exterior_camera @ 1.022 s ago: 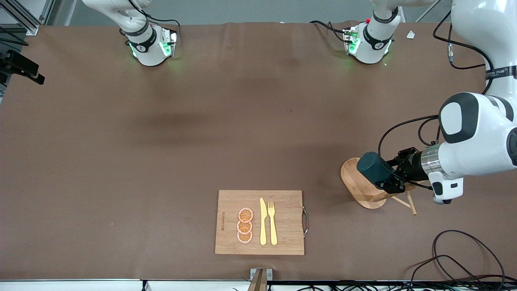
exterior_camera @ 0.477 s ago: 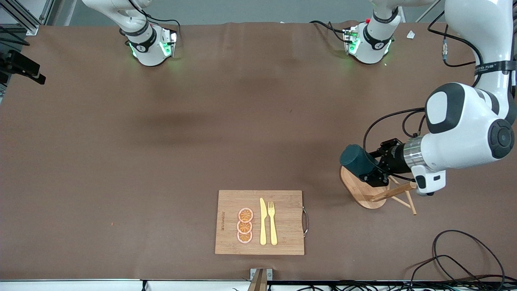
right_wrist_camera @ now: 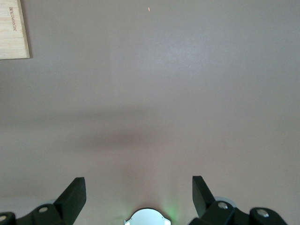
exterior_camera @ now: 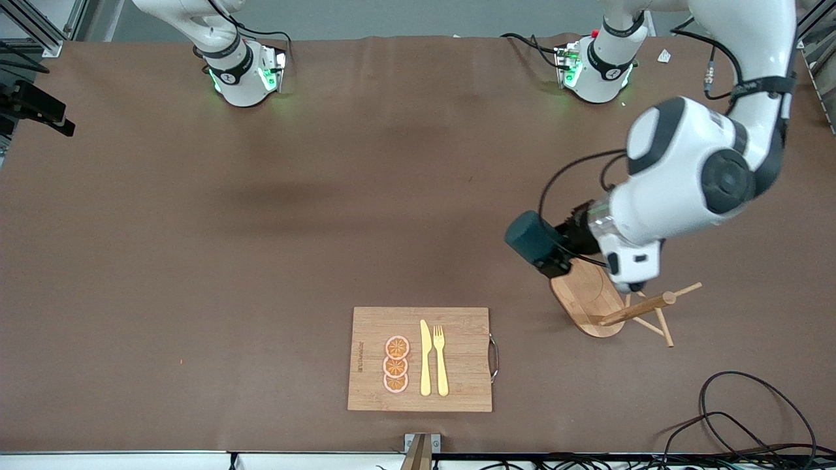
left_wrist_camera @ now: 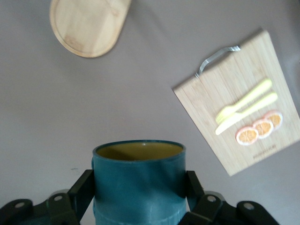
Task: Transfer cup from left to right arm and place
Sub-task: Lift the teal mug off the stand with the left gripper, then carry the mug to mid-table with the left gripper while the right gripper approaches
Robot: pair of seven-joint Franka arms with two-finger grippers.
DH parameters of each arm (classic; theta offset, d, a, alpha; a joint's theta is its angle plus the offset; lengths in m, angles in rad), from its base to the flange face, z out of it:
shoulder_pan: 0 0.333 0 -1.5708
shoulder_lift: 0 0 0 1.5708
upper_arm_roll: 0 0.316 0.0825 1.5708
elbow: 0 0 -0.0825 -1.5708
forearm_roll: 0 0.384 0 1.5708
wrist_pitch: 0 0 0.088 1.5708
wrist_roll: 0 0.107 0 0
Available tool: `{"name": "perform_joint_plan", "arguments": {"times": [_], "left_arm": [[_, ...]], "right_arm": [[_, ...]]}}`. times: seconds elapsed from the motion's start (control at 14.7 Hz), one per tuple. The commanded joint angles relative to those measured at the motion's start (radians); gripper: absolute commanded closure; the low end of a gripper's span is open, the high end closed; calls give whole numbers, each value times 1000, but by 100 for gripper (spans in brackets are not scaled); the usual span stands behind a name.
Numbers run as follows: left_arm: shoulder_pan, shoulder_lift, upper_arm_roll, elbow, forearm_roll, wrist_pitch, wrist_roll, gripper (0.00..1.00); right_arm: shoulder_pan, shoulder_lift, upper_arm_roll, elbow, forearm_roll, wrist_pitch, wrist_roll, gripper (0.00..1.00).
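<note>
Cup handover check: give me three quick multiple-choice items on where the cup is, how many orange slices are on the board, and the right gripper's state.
1. The cup is: A) on the cutting board B) held by the left gripper above the bare table C) on the wooden stand
2. Orange slices on the cutting board: A) two B) three C) five
3. The right gripper is: A) open and empty B) shut on the cup C) shut on the fork

Key: 1 B, the fingers flank the cup's wall; 2 B, three in a row; 3 A, its fingers are apart over bare table.
</note>
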Motion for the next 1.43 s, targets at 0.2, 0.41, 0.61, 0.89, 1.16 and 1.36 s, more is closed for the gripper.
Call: {"name": "perform_joint_plan", "arguments": {"times": [0.2,0.41,0.61,0.89,1.16,1.36], "left_arm": [[-219,-17,0,25,227,96,-76,45],[-353,-23,2,23,372,144,-167,47],[-477,-13,-11,10,576,158,-214,47],[-618,50,-11,13,823,159,-263,48],[-715,142,-11,13,1125,173,-390,49],[-757,233,-12,14,1381,198,-532,49]], "right_arm": [[4,12,-3,12,-13,11,5,0],[-7,50,-6,12,-10,28,-2,0],[-15,87,-9,12,-16,60,-6,0],[-26,151,-11,14,-20,90,-6,0],[-64,198,-9,12,-14,123,-16,0],[-67,213,-11,14,-28,129,-19,0]]}}
